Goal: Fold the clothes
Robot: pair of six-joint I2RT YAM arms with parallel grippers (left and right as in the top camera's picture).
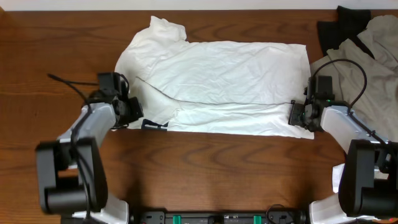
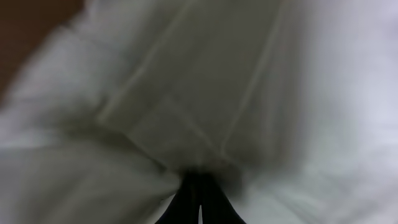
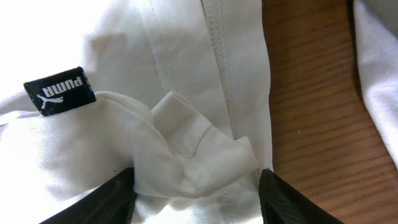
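Observation:
A white garment [image 1: 224, 81] lies spread flat across the wooden table [image 1: 217, 168], with a black label [image 1: 154, 126] at its front edge. My left gripper [image 1: 134, 112] is at the garment's front left edge. In the left wrist view its fingers [image 2: 199, 193] are pressed together, with white cloth [image 2: 186, 93] bunched around the tips. My right gripper [image 1: 297, 115] is at the front right corner. In the right wrist view its fingers [image 3: 196, 193] are wide apart around a bunched fold of the cloth [image 3: 155, 74], near a black Puma label [image 3: 60, 91].
A pile of other clothes sits at the back right: a black piece [image 1: 345, 25] and a pale grey one [image 1: 379, 37], reaching down beside my right arm. Its edge also shows in the right wrist view [image 3: 379, 74]. Bare wood lies in front of the garment.

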